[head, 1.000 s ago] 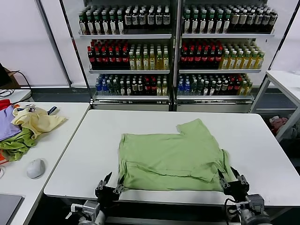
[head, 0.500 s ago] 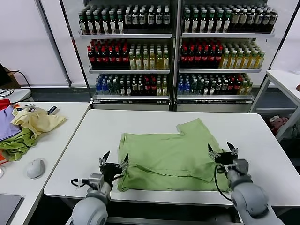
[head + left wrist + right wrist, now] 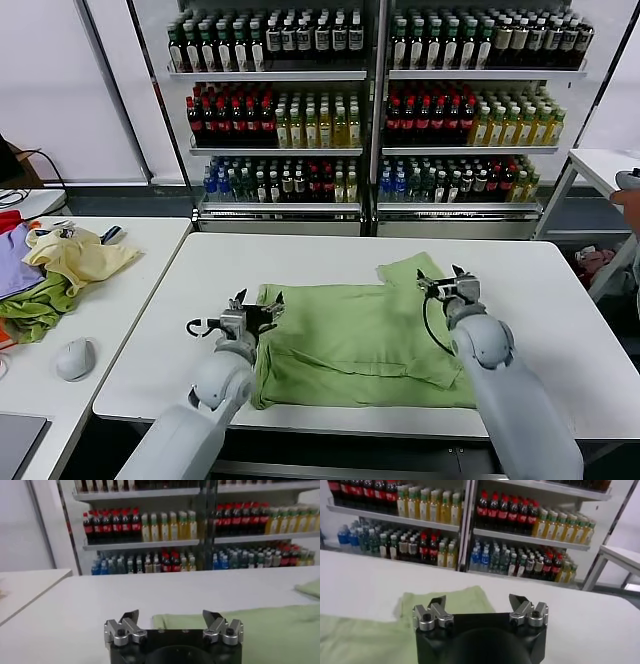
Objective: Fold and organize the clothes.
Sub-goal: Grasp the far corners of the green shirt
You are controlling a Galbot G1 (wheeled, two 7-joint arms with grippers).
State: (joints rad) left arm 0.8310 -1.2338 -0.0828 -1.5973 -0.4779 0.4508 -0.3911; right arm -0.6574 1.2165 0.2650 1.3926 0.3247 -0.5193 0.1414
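The sage-green T-shirt point(image 3: 365, 345) is spread flat on the near half of a white surface point(image 3: 300, 265), one sleeve pointing to the far right. The left gripper point(image 3: 250, 312) is held at the shirt's far-left corner, its fingers spread wide with nothing between them. The right gripper point(image 3: 447, 283) is held over the far-right sleeve, likewise wide and empty. Behind the surface, shelves of bottles point(image 3: 375, 110) fill the far wall. On a second table to the left, a heap of garments point(image 3: 55, 270) and a computer mouse point(image 3: 76, 358) are seen.
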